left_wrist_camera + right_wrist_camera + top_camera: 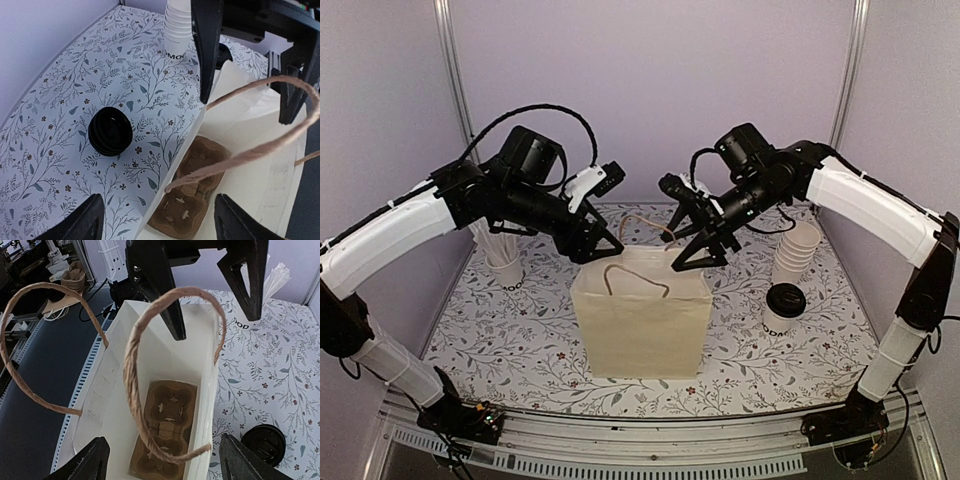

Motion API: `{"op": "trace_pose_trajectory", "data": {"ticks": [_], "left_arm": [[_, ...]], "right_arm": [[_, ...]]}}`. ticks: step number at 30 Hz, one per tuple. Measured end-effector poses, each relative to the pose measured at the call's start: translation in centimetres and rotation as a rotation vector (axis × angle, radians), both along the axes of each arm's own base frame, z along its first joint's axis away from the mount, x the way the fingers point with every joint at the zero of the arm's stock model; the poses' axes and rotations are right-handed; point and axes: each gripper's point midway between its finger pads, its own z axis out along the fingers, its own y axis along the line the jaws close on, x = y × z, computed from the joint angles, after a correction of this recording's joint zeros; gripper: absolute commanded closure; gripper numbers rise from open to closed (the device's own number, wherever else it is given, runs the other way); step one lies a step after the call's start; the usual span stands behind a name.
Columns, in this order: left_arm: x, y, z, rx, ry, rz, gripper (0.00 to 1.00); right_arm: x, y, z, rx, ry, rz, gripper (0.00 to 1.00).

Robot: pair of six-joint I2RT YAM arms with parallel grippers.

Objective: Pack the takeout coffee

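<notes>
- While crowding the mouth of the upright cream paper bag (640,330), gaping wide and clutching nothing: left gripper (600,248) and right gripper (698,262) alike.
- Spot the takeout coffee (784,303), white paper cup with black plastic lid, out on the flower-printed table mat (480,330), right of the bag, just in front of the stack of plain white paper cups (798,250). Not packed yet.
- Watch those looped brown twine handles (130,360): standing right among the black fingers (159,290), ready to snag one and drag the bag over.
- Mind the crush, too: nose to nose over one narrow opening, easily a knock.
- Risky on the reach for the coffee: could clip the stack, or pinch too high and pop the lid.
- Needs a straight drop onto the brown cardboard cup carrier (167,425) on the bag's floor; off-centre, could catch the paper rim and tip.
</notes>
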Motion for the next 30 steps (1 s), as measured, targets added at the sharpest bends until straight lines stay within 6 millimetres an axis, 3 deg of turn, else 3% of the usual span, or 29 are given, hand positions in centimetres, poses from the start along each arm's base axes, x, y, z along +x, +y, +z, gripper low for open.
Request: {"op": "trace_pose_trajectory", "data": {"ticks": [4, 7, 10, 13, 16, 19, 21, 24, 28, 30], "left_arm": [[0.1, -0.9, -2.5, 0.049, 0.051, -0.041, 0.24], [0.0, -1.4, -2.7, 0.041, 0.057, -0.065, 0.25], [0.0, -2.1, -1.6, 0.000, 0.035, -0.093, 0.26], [0.3, -2.8, -0.1, -0.046, 0.001, -0.109, 0.28], [1.0, -3.8, 1.8, -0.092, -0.038, -0.117, 0.36], [1.6, -4.7, 2.8, -0.127, -0.053, -0.125, 0.45], [1.8, -5.3, 2.7, -0.138, -0.042, -0.135, 0.50], [2.1, -6.3, 1.9, -0.142, -0.009, -0.153, 0.59], [2.2, -6.7, 1.0, -0.139, 0.027, -0.157, 0.75], [2.1, -6.8, 1.2, -0.146, 0.030, -0.161, 0.80]], "right_arm": [[-0.4, 1.7, -2.2, -0.058, 0.046, 0.020, 0.21], [0.2, 2.2, -1.9, -0.068, 0.035, 0.002, 0.16], [0.9, 2.1, -0.9, -0.068, -0.006, -0.028, 0.02], [1.1, 1.6, -0.1, -0.075, -0.037, -0.060, 0.01], [0.7, 1.0, 1.5, -0.052, -0.064, -0.073, 0.01], [-1.2, 0.0, 4.3, 0.016, -0.086, -0.045, 0.01], [-3.6, -0.6, 6.8, 0.078, -0.095, 0.007, 0.05], [-7.4, -0.6, 8.7, 0.133, -0.109, 0.101, 0.13], [-12.0, 1.2, 7.0, 0.108, -0.080, 0.225, 0.21], [-12.9, 2.1, 5.4, 0.070, -0.055, 0.241, 0.28]]}}
